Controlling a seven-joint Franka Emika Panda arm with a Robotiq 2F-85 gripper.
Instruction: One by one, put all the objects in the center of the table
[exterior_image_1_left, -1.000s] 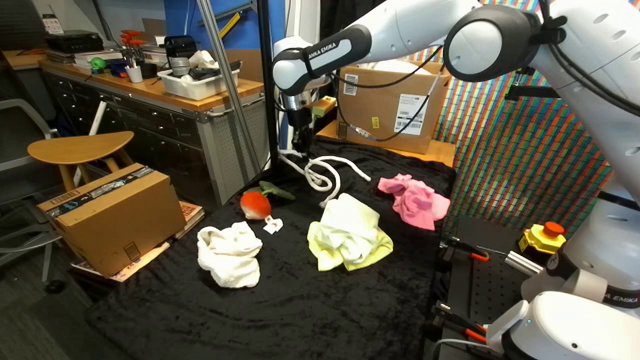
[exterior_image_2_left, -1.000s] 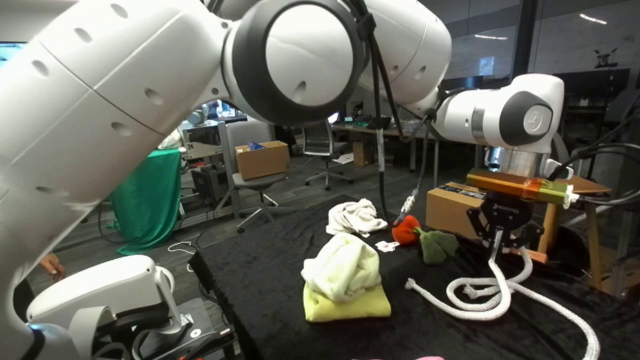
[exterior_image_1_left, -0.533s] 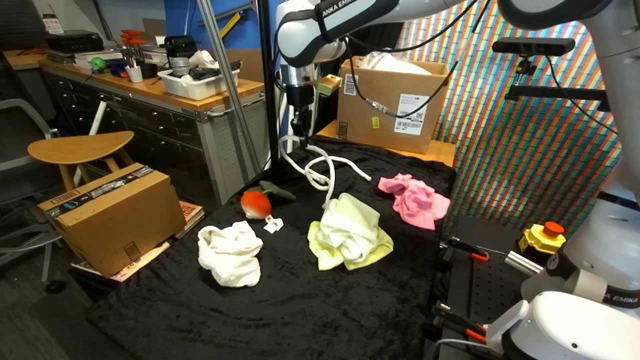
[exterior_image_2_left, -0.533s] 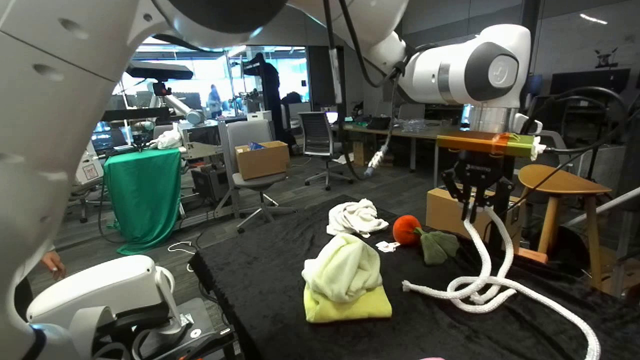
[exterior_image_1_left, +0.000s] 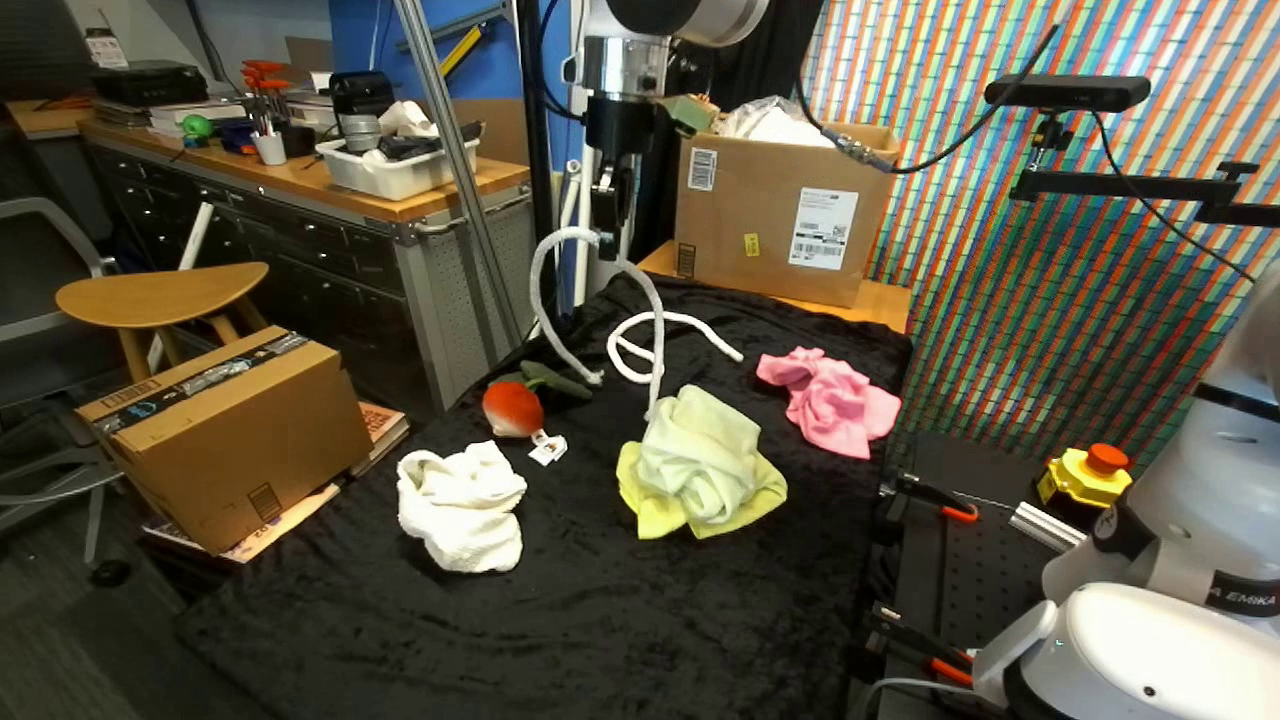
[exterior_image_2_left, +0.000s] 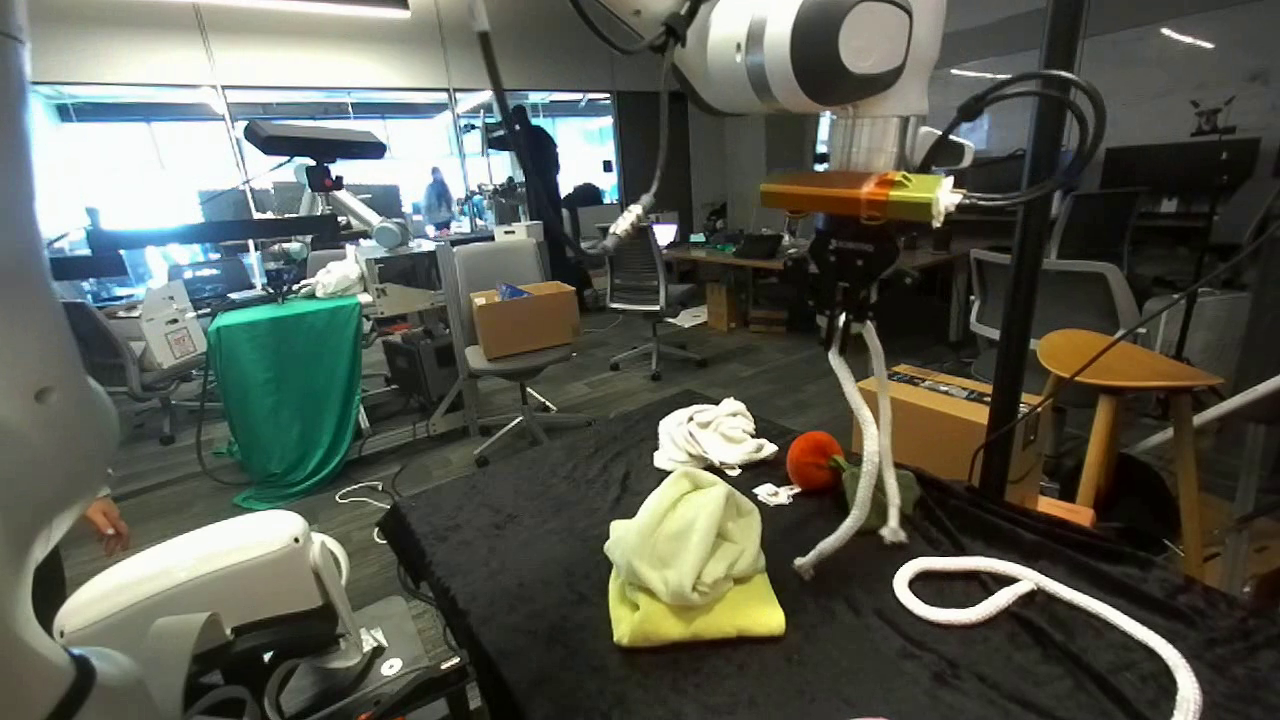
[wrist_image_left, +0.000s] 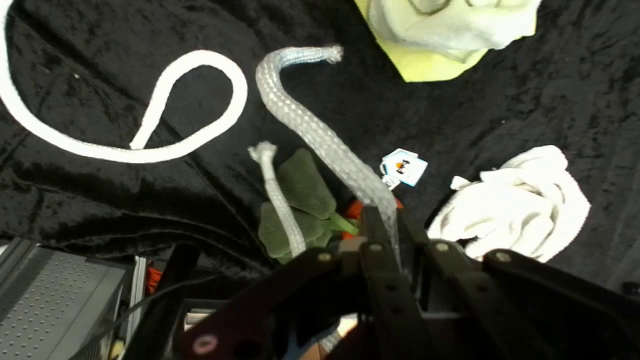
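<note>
My gripper (exterior_image_1_left: 607, 246): was clenched on a white rope (wrist_image_left: 320, 140) above the table (exterior_image_1_left: 600, 640).
Rope's long axis: ran down in two tails.
Yellow-green cloth (exterior_image_2_left: 700, 618): lay lower, left of me in an exterior view, probably marking the center.

In an exterior view, desk (exterior_image_1_left: 600, 635) lying open at lower center, cloth stack (exterior_image_1_left: 702, 463) blocking mid-frame, box (exterior_image_1_left: 775, 200) barring upper center
</note>
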